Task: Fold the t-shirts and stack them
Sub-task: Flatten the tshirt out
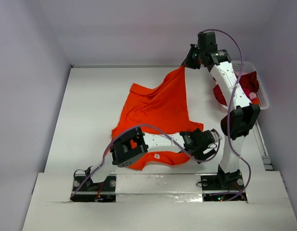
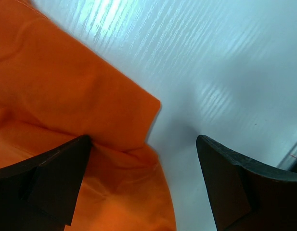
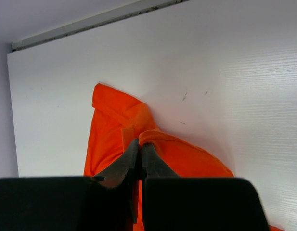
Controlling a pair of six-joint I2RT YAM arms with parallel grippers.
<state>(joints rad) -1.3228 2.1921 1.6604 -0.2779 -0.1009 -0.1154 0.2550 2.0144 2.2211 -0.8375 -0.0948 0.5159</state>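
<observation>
The bright orange t-shirt (image 1: 158, 108) lies partly spread on the white table, its neck label (image 1: 157, 156) toward the near edge. My right gripper (image 1: 186, 64) is shut on the shirt's far hem (image 3: 141, 139) and holds that edge up off the table at the back. My left gripper (image 1: 212, 140) hovers low over the shirt's near right corner (image 2: 138, 110). It is open, with the cloth under its left finger (image 2: 52, 183) and bare table under the other. The dark red t-shirt (image 1: 248, 83) is bunched in the basket at the right.
A white lattice basket (image 1: 264, 98) stands at the right edge of the table, behind the right arm. A metal rail (image 1: 261, 144) runs along the table's right side. The walls close in at the back and left.
</observation>
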